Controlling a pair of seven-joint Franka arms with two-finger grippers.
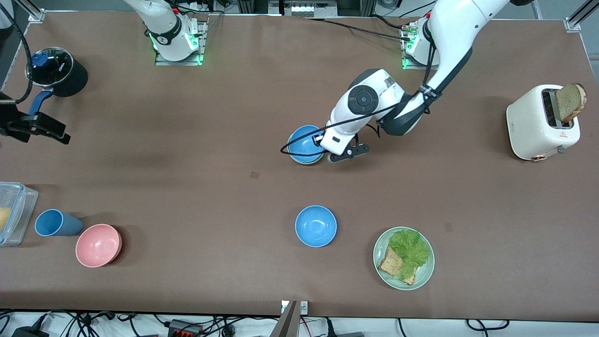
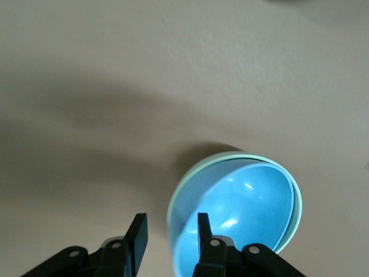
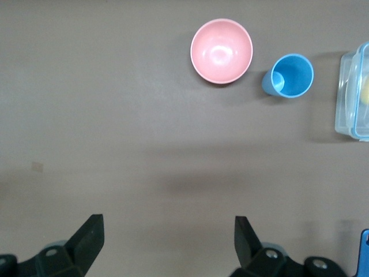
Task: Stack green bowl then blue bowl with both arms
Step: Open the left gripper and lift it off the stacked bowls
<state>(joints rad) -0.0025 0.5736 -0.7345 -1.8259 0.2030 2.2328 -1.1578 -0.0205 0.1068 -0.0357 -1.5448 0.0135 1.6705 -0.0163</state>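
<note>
A blue bowl (image 1: 305, 144) sits nested inside the green bowl (image 2: 214, 157) near the table's middle; in the left wrist view the blue bowl (image 2: 242, 213) fills it and only the pale green rim shows around it. My left gripper (image 2: 171, 226) is open and is above the nested bowls' rim, its fingers clear of both bowls. In the front view it (image 1: 324, 147) is at the bowls' edge. A second blue bowl (image 1: 316, 226) stands alone, nearer the front camera. My right gripper (image 1: 58, 134) is open and empty, waiting at the right arm's end of the table; it also shows in the right wrist view (image 3: 167, 231).
A pale-green plate (image 1: 423, 274) with lettuce and bread lies beside the lone blue bowl. A toaster (image 1: 538, 124) with bread stands at the left arm's end. A pink bowl (image 1: 98, 245), blue cup (image 1: 56, 223), clear container (image 1: 16, 213) and black pot (image 1: 58, 70) are at the right arm's end.
</note>
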